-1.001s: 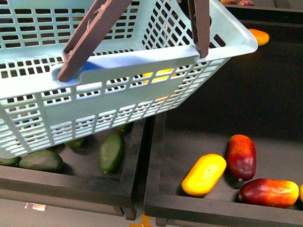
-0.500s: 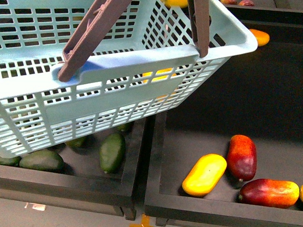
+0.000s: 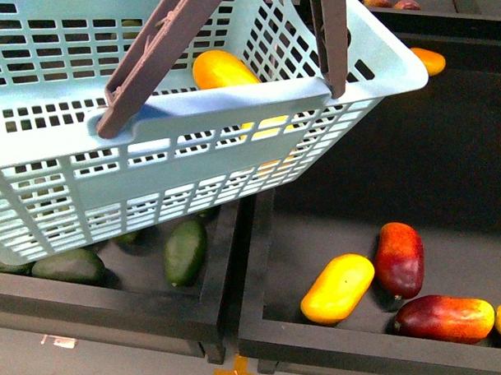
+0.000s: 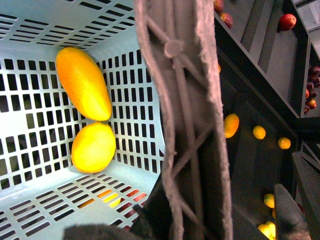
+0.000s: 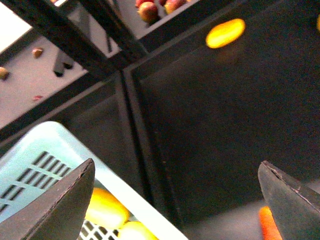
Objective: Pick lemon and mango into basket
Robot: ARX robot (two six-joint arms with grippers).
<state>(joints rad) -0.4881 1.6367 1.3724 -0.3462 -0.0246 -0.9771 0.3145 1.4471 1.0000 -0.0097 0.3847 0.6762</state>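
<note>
The pale turquoise basket [image 3: 194, 153] hangs tilted over the crates and fills the upper left of the front view. My left gripper [image 4: 195, 225] is shut on its brown handles [image 4: 185, 125]. The long yellow-orange mango [image 3: 224, 70] lies inside the basket, and the left wrist view [image 4: 82, 82] shows it touching the plump yellow lemon [image 4: 93, 147]. The lemon shows through the slots in the front view [image 3: 265, 126]. My right gripper [image 5: 175, 200] is open and empty above the basket's corner [image 5: 30, 160], where two yellow fruits [image 5: 102, 207] show inside.
Below the basket, black crates hold dark green fruits [image 3: 185, 251], a yellow mango [image 3: 337, 288] and dark red mangoes [image 3: 399, 258]. A crate wall [image 3: 229, 318] divides them. An orange-yellow fruit [image 3: 428, 60] lies further back. Shelves with red fruit [image 5: 150, 10] stand behind.
The mango was at the picture's top edge above the basket half a second ago and now lies inside it. The basket has hardly moved.
</note>
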